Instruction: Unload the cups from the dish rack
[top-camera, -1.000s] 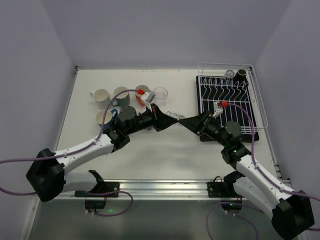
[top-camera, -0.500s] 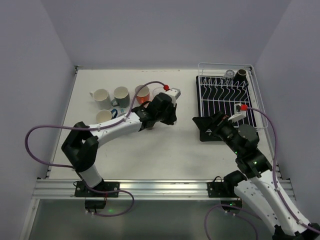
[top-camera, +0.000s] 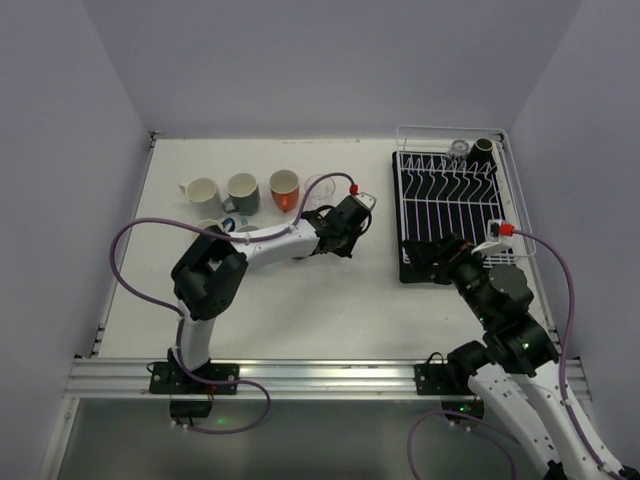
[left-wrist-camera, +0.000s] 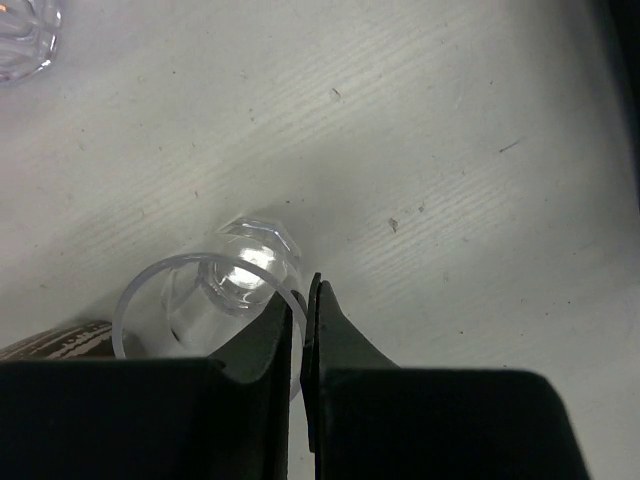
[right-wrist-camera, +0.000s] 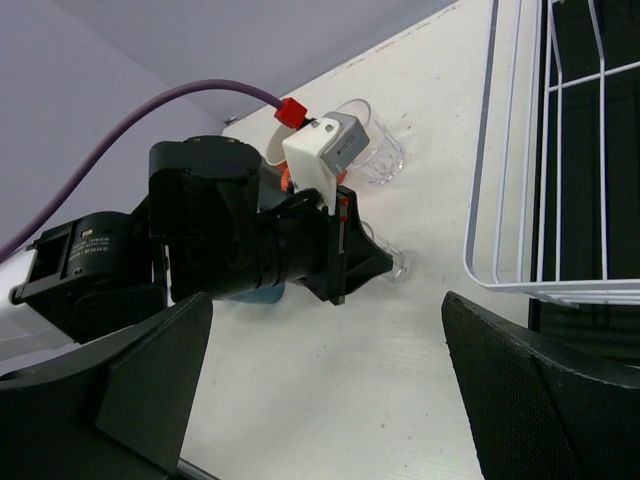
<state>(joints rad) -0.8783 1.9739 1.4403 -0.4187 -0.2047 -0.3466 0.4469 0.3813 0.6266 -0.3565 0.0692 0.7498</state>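
The right gripper (right-wrist-camera: 325, 330) hangs wide open and empty at the near left corner of the dish rack (top-camera: 455, 215). Farther out, the left gripper (left-wrist-camera: 303, 300) pinches, jaws almost shut, the wall of a clear glass (left-wrist-camera: 215, 300) upright on the table (left-wrist-camera: 450, 150). Another glass (top-camera: 458, 150) and a dark brown cup (top-camera: 484, 148) sit at the rack's far end.

I see a white wire dish rack (top-camera: 455, 188) over a black drip tray (top-camera: 407, 276), an orange ceramic mug (top-camera: 285, 188), a cream ceramic mug (top-camera: 203, 190), a grey ceramic mug (top-camera: 243, 190), and a clear glass tumbler (left-wrist-camera: 200, 300) on the off-white table (top-camera: 300, 300).
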